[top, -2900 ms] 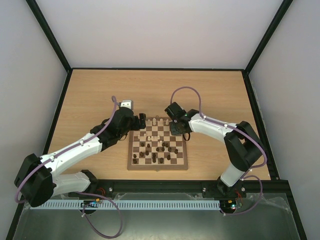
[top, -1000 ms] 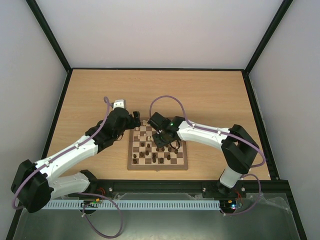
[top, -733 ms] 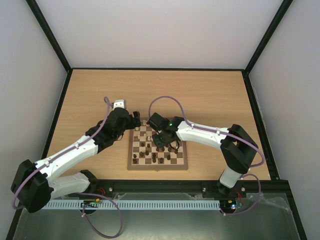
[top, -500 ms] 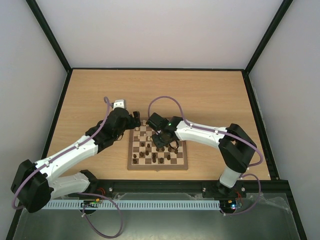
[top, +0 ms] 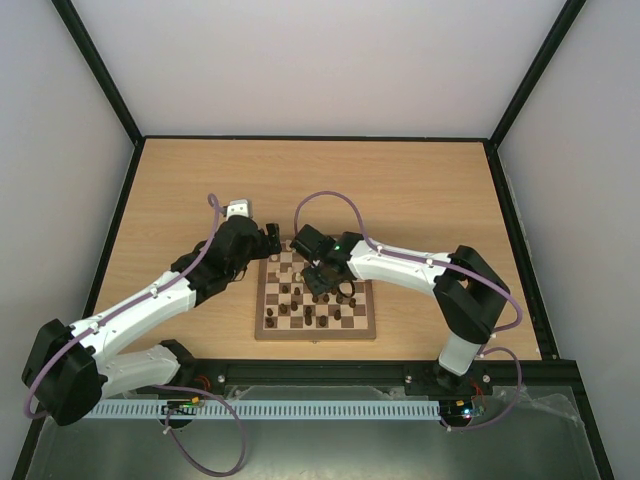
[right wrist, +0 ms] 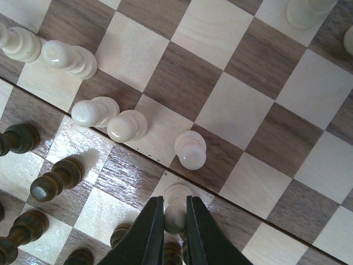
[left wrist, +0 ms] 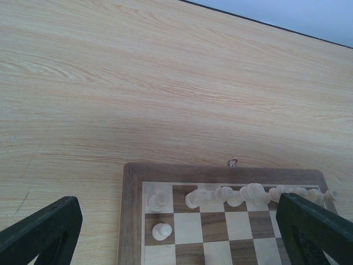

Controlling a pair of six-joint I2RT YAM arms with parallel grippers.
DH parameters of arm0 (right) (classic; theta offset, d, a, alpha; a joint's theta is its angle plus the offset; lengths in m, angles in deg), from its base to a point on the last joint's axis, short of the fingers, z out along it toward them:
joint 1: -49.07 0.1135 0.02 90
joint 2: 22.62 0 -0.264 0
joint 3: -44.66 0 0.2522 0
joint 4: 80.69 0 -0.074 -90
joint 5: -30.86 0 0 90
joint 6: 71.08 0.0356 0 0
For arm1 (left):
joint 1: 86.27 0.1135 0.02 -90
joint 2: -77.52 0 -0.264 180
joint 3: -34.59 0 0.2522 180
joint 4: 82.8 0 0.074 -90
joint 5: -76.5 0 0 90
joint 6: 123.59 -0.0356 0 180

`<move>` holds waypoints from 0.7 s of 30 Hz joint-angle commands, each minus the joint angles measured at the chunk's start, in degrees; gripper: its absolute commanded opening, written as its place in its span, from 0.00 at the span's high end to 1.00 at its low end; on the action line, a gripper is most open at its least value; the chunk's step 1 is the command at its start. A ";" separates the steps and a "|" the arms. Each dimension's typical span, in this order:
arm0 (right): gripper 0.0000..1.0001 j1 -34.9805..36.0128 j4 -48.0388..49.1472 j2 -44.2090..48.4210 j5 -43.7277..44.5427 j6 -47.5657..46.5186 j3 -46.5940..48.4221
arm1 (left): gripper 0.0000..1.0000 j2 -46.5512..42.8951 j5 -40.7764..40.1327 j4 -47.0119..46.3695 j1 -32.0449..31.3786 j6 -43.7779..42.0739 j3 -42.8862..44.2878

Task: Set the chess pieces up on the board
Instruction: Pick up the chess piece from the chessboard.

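Right hand [right wrist: 175, 223]: we see it pinched narrow on a pale pawn [right wrist: 176, 204], near the middle of the board [right wrist: 242, 110].
Left hand [left wrist: 176, 237]: wide, empty.
Handling: we judge it light, stiff, smooth; grip the waist.

The right gripper [right wrist: 175, 201], clamped on a pawn [right wrist: 175, 218], has dark pieces [right wrist: 55, 185] crowding its left in the wrist view and cream pawns [right wrist: 190, 149] just ahead; the board [right wrist: 242, 110] lies open to its right.
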State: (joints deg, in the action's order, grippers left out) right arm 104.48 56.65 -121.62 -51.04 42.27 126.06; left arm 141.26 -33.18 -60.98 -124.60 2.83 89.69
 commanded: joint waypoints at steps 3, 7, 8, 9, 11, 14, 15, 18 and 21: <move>0.90 0.26 -4.39 1.72 4.00 0.27 2.22 | 0.01 -0.72 -0.27 -0.67 0.20 -0.01 -0.48; 0.90 -0.50 -5.50 3.08 6.32 0.21 3.09 | 0.00 -0.86 -0.18 -0.67 0.27 0.00 -0.49; 0.90 -0.99 -5.62 3.49 6.58 0.14 3.02 | 0.00 -0.90 -0.18 -0.69 0.19 0.01 -0.55; 0.90 -1.53 -5.53 3.97 6.78 0.13 2.98 | 0.01 -0.97 -0.18 -0.66 0.26 0.01 -0.61; 0.90 -3.03 -5.26 4.81 7.29 0.19 2.35 | 0.00 -0.96 -0.18 -0.67 0.27 -0.03 -0.61; 0.90 -5.43 -4.22 5.91 7.56 0.14 1.28 | 0.00 -0.99 -0.16 -0.70 0.27 0.05 -0.62; 0.90 -6.20 -3.70 6.14 7.37 0.05 0.93 | 0.01 -0.99 -0.10 -0.74 0.27 -0.01 -0.61; 0.90 -8.37 -2.31 6.34 6.94 -0.30 0.10 | 0.01 -0.93 -0.09 -0.75 0.27 -0.10 -0.58; 0.90 -10.09 -0.86 5.69 6.00 -0.69 -0.55 | 0.01 -0.77 -0.05 -0.84 0.27 -0.11 -0.57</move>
State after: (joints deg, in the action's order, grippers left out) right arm 96.14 55.62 -116.37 -44.99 42.23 126.93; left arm 141.24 -33.03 -61.00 -124.60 2.83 89.51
